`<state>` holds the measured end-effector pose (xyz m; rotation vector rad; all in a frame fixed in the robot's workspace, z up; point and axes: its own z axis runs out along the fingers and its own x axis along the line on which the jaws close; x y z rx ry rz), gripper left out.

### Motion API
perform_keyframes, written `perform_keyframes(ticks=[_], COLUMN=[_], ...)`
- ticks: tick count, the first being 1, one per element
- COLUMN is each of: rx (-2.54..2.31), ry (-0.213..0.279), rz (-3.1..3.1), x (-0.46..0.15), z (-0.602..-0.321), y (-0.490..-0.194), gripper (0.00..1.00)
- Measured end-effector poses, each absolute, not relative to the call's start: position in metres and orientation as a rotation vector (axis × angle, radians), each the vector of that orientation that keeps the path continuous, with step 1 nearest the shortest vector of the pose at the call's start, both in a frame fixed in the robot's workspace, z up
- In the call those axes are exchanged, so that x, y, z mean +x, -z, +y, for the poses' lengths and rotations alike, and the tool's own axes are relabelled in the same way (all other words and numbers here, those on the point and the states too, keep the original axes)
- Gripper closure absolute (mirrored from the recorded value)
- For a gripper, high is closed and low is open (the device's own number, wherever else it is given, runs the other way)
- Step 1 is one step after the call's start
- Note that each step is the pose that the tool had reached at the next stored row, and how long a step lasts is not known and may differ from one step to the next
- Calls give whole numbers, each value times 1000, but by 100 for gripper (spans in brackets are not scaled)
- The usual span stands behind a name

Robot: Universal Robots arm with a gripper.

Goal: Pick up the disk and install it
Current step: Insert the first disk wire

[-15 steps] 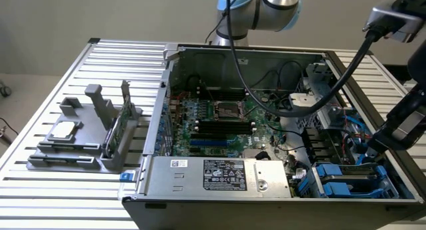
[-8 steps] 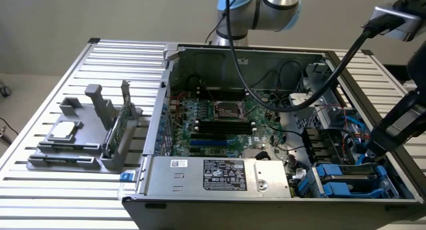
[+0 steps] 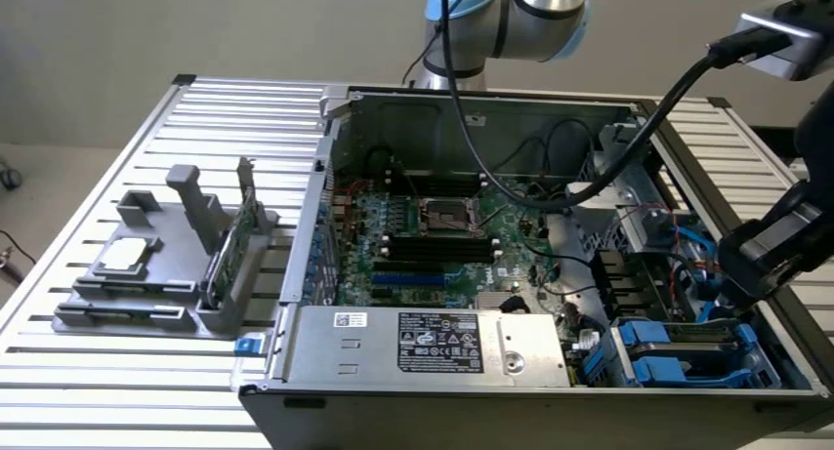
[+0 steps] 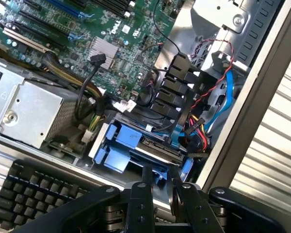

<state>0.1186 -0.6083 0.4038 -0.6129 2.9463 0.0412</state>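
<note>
Carrying everything, the silver slatted metal surface (image 3: 117,401) holds a large open grey metal computer case (image 3: 332,177). The grey-and-blue robot arm (image 3: 521,6) reaches over the case at the exterior view's right. There the black tool (image 3: 740,286) hangs just above the drive bay; it is partly open. The disk (image 3: 681,348), a rectangular silver-grey metal drive framed by a bright blue plastic carrier, lies low in that bay corner. In the wrist view the disk (image 4: 140,145) sits close beneath the tool (image 4: 161,171). It appears to rest in its slot, though how fully it is seated is unclear.

The likeliest trouble is a skewed carrier binding in the bay if it is pressed off-square. The bundle of red, yellow, blue and black wires (image 4: 199,127) just beside the bay could snag on the tool. The arm's own thick black cable (image 3: 658,108) drapes across the case and might catch on its wall.

A silver power supply box (image 3: 431,343) sits beside the bay, with the green motherboard (image 3: 431,216) beyond it. Well apart, at the exterior view's left, a grey plastic fixture (image 3: 144,308) holds a thin green circuit card (image 3: 229,255) upright and a small flat square silver chip (image 3: 127,255).
</note>
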Motion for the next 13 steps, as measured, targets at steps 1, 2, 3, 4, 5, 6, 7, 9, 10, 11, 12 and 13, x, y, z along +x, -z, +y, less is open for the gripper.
perform_keyframes(ticks=[1, 2, 3, 4, 5, 6, 7, 9, 10, 11, 12, 13], rx=[-591, -569, -551, -534, -521, -510, -499, -476, -465, -455, -448, -442], ry=[-40, -38, -37, -36, -35, -34, -33, -32, -31, -31, -32, -32], rz=[2951, 2955, 2958, 2961, 2963, 2965, 2967, 2971, 2974, 2977, 2981, 2985], x=[119, 119, 119, 119, 119, 119, 119, 119, 119, 119, 119, 119], z=[-608, -608, -608, -608, -608, -608, -608, -608, -608, -608, -607, -607], y=[-403, -403, -403, -403, -403, -403, -403, -402, -402, -402, -402, -402], gripper=[73, 73, 73, 73, 73, 73, 73, 73, 73, 73, 73, 73])
